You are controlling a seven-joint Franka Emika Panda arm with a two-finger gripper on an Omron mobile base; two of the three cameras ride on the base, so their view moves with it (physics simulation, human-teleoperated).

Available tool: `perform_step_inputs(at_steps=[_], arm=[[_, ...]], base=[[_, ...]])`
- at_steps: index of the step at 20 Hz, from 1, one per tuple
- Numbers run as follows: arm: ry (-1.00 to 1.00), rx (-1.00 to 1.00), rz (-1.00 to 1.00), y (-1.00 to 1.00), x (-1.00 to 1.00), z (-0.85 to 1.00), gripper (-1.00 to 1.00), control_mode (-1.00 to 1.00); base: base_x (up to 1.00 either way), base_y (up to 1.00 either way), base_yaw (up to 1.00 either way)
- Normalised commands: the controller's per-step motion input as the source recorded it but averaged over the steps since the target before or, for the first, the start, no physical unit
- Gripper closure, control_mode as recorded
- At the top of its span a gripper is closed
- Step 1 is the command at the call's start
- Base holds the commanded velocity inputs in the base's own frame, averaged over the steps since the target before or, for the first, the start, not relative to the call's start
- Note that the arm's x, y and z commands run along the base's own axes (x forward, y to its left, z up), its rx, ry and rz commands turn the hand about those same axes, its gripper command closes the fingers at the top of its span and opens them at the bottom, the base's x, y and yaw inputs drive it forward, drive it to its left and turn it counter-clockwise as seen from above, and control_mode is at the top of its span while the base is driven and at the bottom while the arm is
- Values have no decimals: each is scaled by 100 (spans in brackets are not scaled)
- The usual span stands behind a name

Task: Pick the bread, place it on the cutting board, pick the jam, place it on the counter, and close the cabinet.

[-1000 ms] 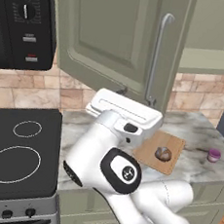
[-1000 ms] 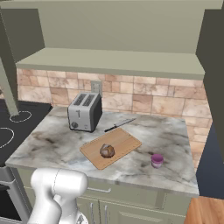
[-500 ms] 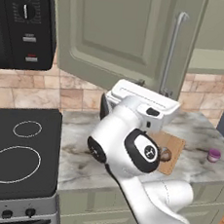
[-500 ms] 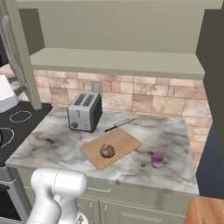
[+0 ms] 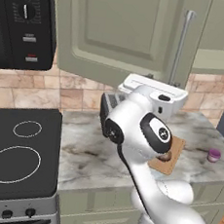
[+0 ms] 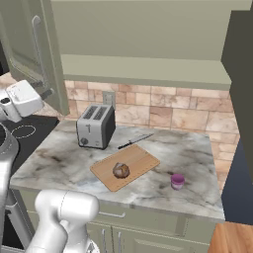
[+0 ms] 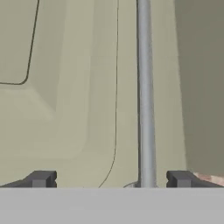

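Cabinet door [image 7: 74, 87]: sage-green raised panel, swung open out over the counter, seen close up from the hand; silver bar handle [image 7: 145, 96] running vertically between the two finger tips, nearer the right one.
Gripper [image 7: 111, 179]: released, jaws spread wide, grasping nothing; dark tips level with the lower end of the handle, pointed at the door face.
Gripper in base views: white hand [image 5: 155, 91] just below the door's bottom edge, beside the handle [image 5: 180, 47]; from the right, hand [image 6: 22, 99] close under the door [image 6: 34, 49], contact not clear.
Change from half a second ago: door further round toward shut, handle shifted right in the left base view; hand moved along with it, higher and nearer the cabinet.
Cabinet [image 6: 148, 44]: interior open, shelf bare green.
Bread [image 6: 121, 170]: lumpy brown roll, darker patches, resting on the cutting board [image 6: 141, 160]; unmoved.
Cutting board: light wood, rounded corners, lying at an angle on the counter [image 6: 59, 160].
Jam [image 6: 177, 181]: squat purple jar, pinkish lid, upright on the counter just right of the board, apart from it; unmoved. Also at the counter's right end from the left [image 5: 213, 155].
Toaster [image 6: 96, 126]: silver, two slots, behind the board; knife [image 6: 134, 141] between them.
Microwave [image 5: 23, 21]: black, dial and buttons; markings too small to read.
Stove top [image 5: 16, 158]: black, two white rings.
Writing: none legible anywhere.
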Motion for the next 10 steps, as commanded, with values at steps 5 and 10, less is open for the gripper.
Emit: perform_step_inputs(at_steps=[5,10], arm=[[6,0,0,-30,40,0,-100,-100],[6,0,3,-33,39,0,-100,-100]], base=[[0,0,0],[0,0,0]])
